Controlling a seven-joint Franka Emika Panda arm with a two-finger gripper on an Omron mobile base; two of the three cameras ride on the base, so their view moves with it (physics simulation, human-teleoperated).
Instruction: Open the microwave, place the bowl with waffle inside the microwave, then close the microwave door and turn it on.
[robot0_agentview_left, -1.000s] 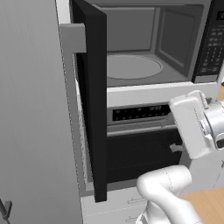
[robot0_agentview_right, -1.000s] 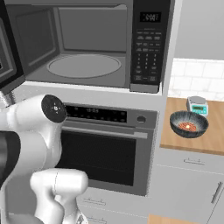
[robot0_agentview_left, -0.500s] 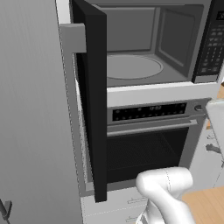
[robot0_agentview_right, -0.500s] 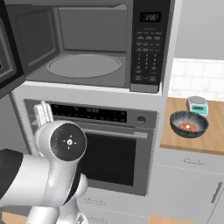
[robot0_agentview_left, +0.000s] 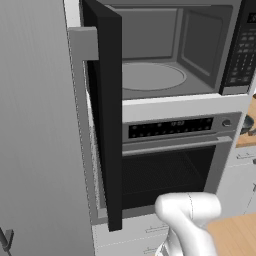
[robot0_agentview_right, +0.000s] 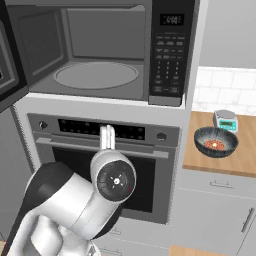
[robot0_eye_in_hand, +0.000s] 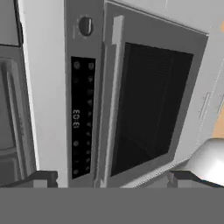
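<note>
The microwave (robot0_agentview_right: 95, 75) stands open, its grey interior and round turntable (robot0_agentview_left: 150, 77) bare, the keypad (robot0_agentview_right: 167, 50) on its right. The microwave door (robot0_agentview_left: 107, 100) is swung out to the left, its grey bar handle (robot0_agentview_left: 82, 125) on the outer edge. The bowl (robot0_agentview_right: 215, 141), dark grey with the orange waffle in it, sits on the wooden counter (robot0_agentview_right: 240, 165) right of the oven; a sliver of the bowl (robot0_agentview_left: 247, 124) shows at the frame edge. My gripper (robot0_eye_in_hand: 113, 179) is open with nothing between its fingers, rolled sideways, facing the oven front well left of the bowl.
The silver-fronted oven (robot0_agentview_right: 105, 170) with its display panel (robot0_eye_in_hand: 83, 118), knob (robot0_eye_in_hand: 85, 26) and dark window (robot0_eye_in_hand: 148, 105) is right in front of the hand. A small kitchen scale (robot0_agentview_right: 225, 120) stands behind the bowl. A tall grey cabinet (robot0_agentview_left: 35, 150) is left of the door.
The arm has swung to the right across the oven front, away from the microwave door. The hand has left the left base view. The jaws have stayed open.
</note>
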